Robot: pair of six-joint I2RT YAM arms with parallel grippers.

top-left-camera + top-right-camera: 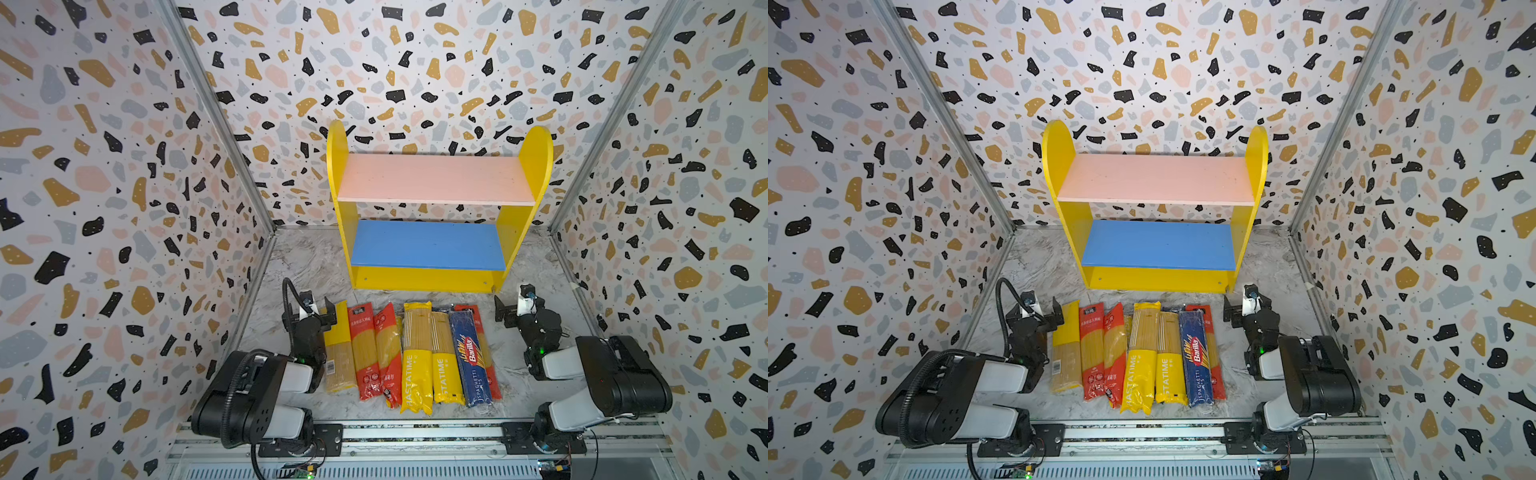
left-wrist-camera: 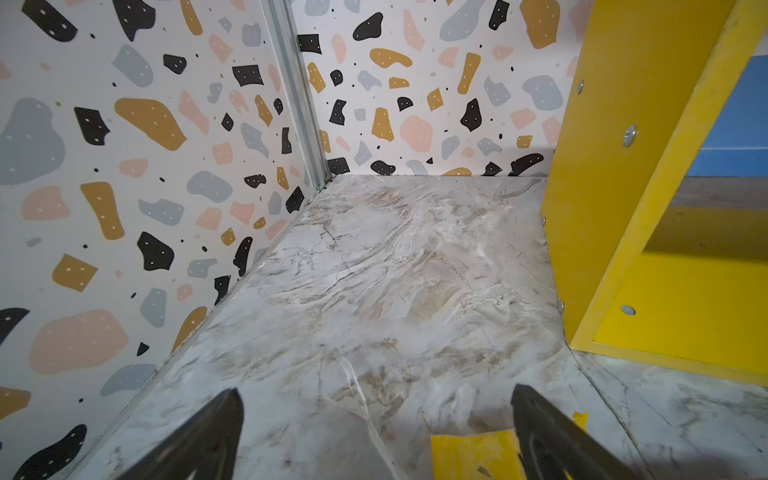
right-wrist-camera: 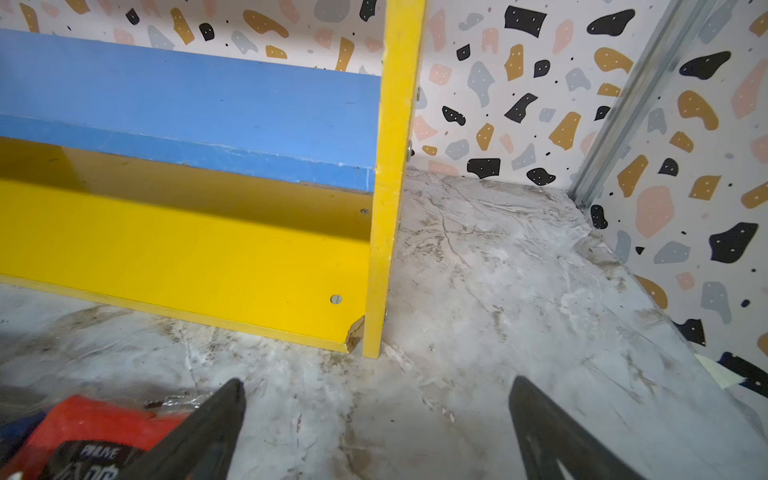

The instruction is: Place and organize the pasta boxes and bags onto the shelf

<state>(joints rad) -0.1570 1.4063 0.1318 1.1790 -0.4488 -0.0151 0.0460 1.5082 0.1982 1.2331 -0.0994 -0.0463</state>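
With the left gripper (image 1: 311, 318) spread fully wide and empty, poised at the far end of the leftmost yellow pack (image 1: 338, 345), and the right gripper (image 1: 515, 309) equally wide and empty just off the far right corner of the row, treat this as the first pick; nothing shelved yet.

Find the pasta packs (image 1: 415, 357) flat on the marble table (image 1: 303, 257), side by side lengthwise, some overlapping, in front of the shelf (image 1: 424, 280); see the pink upper board (image 1: 432, 178) and blue lower board (image 1: 428, 245) both bare.

Start from an outer pack, not the middle; judging by the overlaps, expect a middle pack to drag its neighbours.

In the left wrist view, note only a yellow corner (image 2: 469, 453) showing off-centre, close against one finger (image 2: 540, 428); shift sideways to centre the pack before lowering. Likewise in the right wrist view, note the red pack (image 3: 95, 428) mostly outside the nearer finger (image 3: 199, 432); move over first.

Grip across the narrow width, probably near mid-length, to limit sag and tipping; close gently, given brittle strands and slippery film.

Lift clear of the row before travelling; approach the shelf from the front, keeping off the yellow side panels (image 1: 536, 166); lay packs along a board, parallel, grouped by kind; perhaps fill from the back first to leave room in front.
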